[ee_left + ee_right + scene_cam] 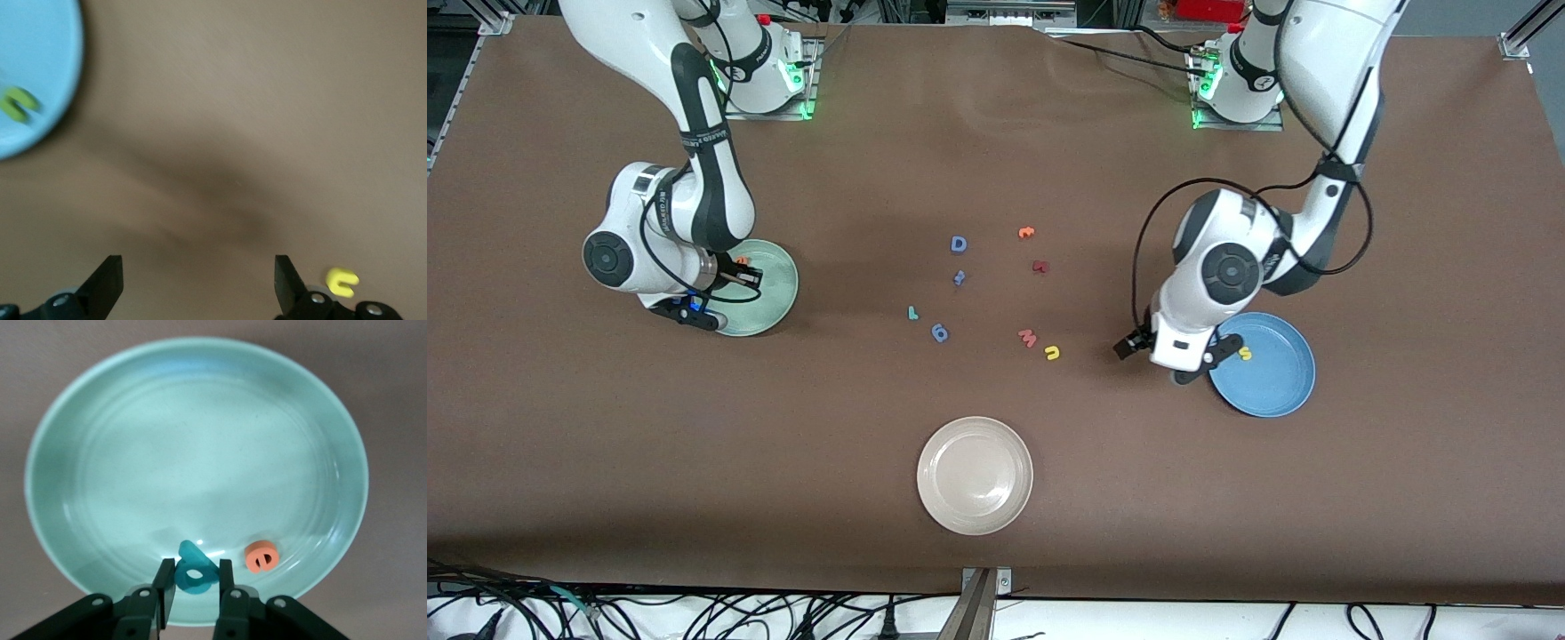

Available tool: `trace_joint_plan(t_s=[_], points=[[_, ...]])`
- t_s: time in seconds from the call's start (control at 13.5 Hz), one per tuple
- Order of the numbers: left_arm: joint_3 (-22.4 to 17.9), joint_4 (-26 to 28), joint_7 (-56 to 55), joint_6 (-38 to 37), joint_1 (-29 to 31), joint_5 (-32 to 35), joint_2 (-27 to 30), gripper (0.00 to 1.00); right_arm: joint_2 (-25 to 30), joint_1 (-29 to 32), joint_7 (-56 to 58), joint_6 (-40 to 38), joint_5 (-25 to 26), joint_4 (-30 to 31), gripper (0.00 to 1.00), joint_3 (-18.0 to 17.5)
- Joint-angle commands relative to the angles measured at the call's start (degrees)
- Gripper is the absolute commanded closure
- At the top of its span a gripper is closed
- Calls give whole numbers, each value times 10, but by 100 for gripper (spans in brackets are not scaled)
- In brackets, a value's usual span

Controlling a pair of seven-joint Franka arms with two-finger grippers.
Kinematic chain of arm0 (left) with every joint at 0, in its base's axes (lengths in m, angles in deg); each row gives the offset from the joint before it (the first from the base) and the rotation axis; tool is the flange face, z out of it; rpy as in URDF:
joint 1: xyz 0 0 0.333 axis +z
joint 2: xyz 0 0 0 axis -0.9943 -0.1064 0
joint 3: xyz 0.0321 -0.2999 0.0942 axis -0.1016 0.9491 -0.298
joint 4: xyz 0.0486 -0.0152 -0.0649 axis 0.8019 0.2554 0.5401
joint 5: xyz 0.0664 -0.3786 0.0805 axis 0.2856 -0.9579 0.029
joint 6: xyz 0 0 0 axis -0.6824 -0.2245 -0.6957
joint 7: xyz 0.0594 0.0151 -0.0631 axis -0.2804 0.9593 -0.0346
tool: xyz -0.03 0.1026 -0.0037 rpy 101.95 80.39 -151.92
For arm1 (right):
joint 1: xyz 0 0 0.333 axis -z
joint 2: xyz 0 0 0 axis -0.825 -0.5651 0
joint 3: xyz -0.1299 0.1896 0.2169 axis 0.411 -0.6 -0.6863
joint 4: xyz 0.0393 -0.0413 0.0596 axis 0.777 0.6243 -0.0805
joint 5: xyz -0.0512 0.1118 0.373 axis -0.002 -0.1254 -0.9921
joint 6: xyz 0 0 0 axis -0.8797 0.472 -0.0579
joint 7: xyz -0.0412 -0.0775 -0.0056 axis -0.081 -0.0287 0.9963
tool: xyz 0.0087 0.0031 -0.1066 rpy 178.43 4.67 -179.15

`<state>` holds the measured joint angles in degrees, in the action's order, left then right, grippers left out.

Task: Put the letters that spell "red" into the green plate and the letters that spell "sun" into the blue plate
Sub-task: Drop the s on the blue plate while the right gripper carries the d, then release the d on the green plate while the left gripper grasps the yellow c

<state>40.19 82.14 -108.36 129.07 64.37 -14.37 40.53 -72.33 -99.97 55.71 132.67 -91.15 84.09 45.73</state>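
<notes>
While the beige plate (975, 476) is sitting unused nearest the camera, the left gripper (1192, 351) is moving with its jaws released over the mat beside the blue plate (1276, 384), where a yellow letter (1245, 354) is lying. A second yellow letter (1052, 353) is waiting on the mat nearby, likely the next pick. The right gripper (195, 587) is clenching a teal letter (195, 569) over the green plate (193, 420), beside the orange "e" (261, 557). Its next move calls for letting go.
</notes>
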Motion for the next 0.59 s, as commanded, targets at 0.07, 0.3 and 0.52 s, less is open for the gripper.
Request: trace_joint_plan(t_s=[0.07, 0.3, 0.52], points=[[-1, -109, -47, -7, -36, -13, -80, 0, -22, -4, 9, 26, -24, 8, 94, -18], [3, -132, -63, 6, -54, -11, -106, 0, -28, -4, 11, 26, -39, 7, 93, -19], [3, -141, -107, 42, -77, -6, -136, 0, -28, -4, 12, 24, -39, 7, 44, -19]])
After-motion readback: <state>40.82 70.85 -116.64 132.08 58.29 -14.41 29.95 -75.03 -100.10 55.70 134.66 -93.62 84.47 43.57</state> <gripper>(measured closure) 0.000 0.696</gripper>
